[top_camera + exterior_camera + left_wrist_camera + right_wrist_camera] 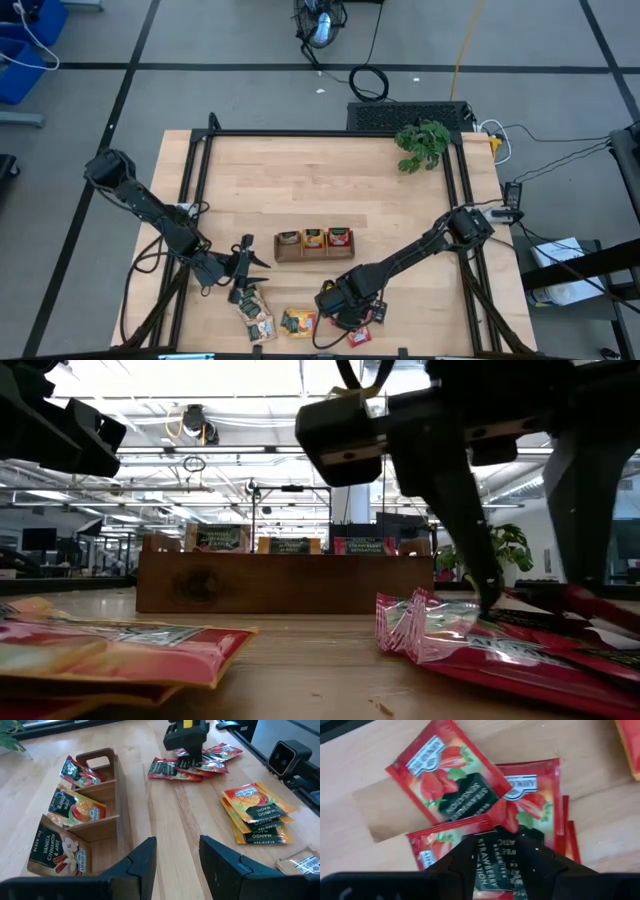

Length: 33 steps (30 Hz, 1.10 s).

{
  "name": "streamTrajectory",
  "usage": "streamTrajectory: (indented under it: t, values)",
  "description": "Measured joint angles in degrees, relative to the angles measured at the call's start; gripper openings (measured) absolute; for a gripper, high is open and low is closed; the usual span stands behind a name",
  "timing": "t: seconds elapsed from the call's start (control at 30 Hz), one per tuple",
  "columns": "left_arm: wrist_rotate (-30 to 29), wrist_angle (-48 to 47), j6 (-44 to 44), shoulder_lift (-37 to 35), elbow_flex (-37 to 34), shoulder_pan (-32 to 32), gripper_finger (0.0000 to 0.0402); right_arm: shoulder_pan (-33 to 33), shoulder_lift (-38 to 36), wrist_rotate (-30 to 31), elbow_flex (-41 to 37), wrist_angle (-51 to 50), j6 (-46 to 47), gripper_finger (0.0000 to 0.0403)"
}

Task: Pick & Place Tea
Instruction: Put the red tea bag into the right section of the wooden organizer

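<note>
The right end effector (350, 310) is down at the near edge of the desk (330, 190), its fingers (530, 862) pressed onto a heap of red strawberry tea sachets (470, 805). They are part open, not closed on the top sachet (a red one, label facing up), which shows between them in the right wrist view. The left end effector (240, 268) hovers near the left end of the wooden tray (314, 243), fingers (145, 862) spread with nothing between them. The tray holds one sachet in each of its three compartments. A small stack of orange mango sachets (257, 812) lies on the desk beside the red heap, and dark sachets (258, 320) lie further left. A green plant (422, 143) sits at the far right corner.
</note>
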Motion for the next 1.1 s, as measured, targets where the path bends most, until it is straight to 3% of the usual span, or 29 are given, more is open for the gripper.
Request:
streamTrajectory:
  t: [0.83, 1.1]
  values:
    - [-0.04, 0.02, 0.17, 0.0, 0.0, 0.0, 0.0152, -0.32, -0.04, 3.14, 0.11, -10.75, 6.8, 0.0118]
    - [-0.07, 0.11, 0.15, 0.0, 0.0, 0.0, 0.0152, -1.94, -2.05, 4.53, 0.22, -9.73, 8.61, 0.0118]
